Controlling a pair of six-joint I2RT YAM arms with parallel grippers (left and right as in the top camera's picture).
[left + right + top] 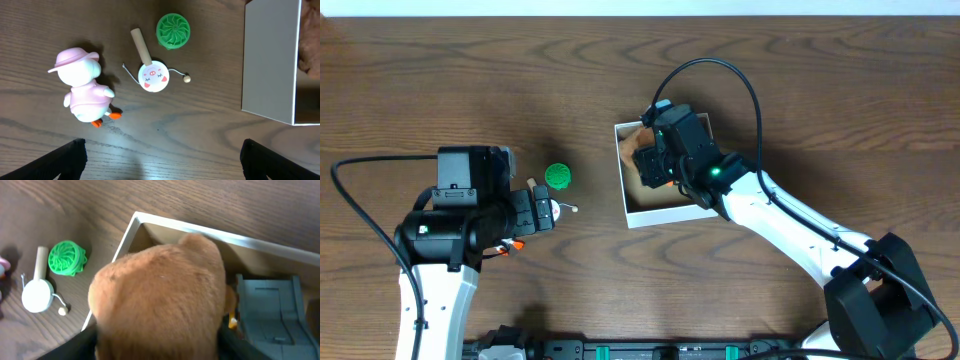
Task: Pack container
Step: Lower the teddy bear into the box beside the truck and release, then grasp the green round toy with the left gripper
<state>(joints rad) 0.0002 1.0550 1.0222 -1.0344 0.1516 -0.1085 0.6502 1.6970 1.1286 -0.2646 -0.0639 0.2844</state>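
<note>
The container [626, 196] is a small white box with a brown inside, at the table's middle; it also shows in the right wrist view [129, 228] and the left wrist view [270, 65]. My right gripper [653, 160] is opening around a brown plush toy [160, 300] over the box's left part. A grey toy [272, 310] lies inside the box. My left gripper [160, 160] is open and empty, left of the box. Before it lie a pink duck figure [82, 87], a small pig-face rattle drum [152, 75] and a green round toy [173, 31].
The green round toy [558, 176] lies on the wooden table between my left arm and the box. The left arm's black cable [360, 200] loops at the far left. A black rail runs along the table's front edge [650, 350].
</note>
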